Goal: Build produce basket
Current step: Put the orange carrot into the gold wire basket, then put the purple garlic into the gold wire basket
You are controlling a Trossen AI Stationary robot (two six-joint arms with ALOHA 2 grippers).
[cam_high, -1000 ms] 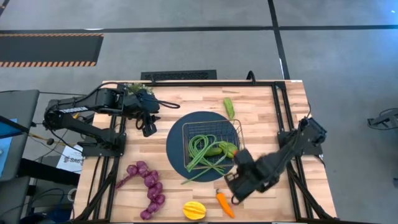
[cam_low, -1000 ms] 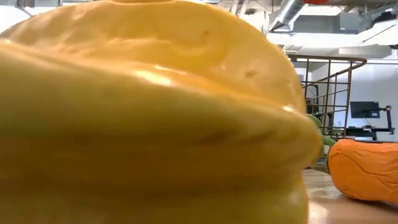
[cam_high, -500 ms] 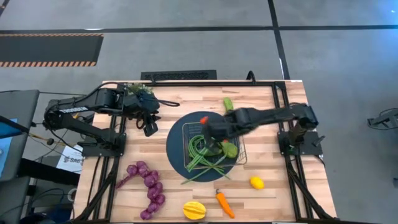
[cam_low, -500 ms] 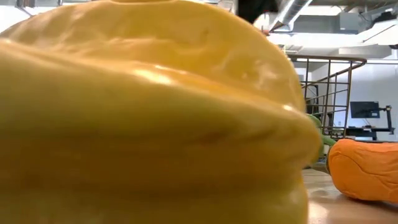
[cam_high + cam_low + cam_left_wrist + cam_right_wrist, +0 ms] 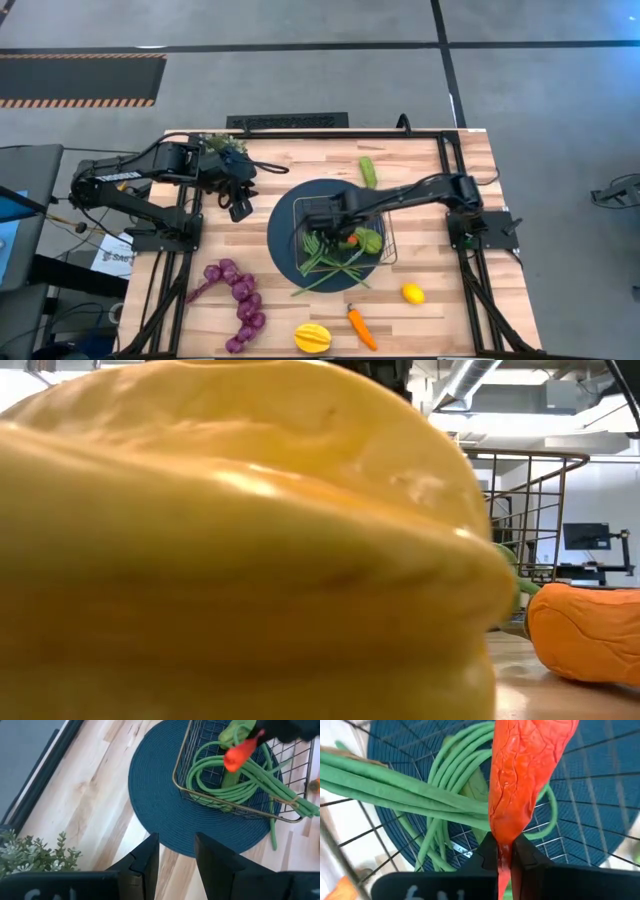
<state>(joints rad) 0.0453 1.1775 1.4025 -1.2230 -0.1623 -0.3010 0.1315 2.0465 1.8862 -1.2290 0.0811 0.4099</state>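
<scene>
Right tool (image 5: 503,854) clenched on red chili (image 5: 525,780), hanging over basket (image 5: 384,205) mid-bench, above beans (image 5: 235,787), for dropping in. Left tool (image 5: 176,857) released, parked near bench's far-left corner.

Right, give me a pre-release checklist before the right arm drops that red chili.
1. Right gripper shut on the red chili: ok.
2. Chili hangs over the basket, not its rim: ok.
3. Chili clear of the green bean bundle beneath: cannot tell.
4. Basket sits on the dark blue mat: ok.
5. Left gripper waits away from the basket, beside the potted plant: ok.
</scene>
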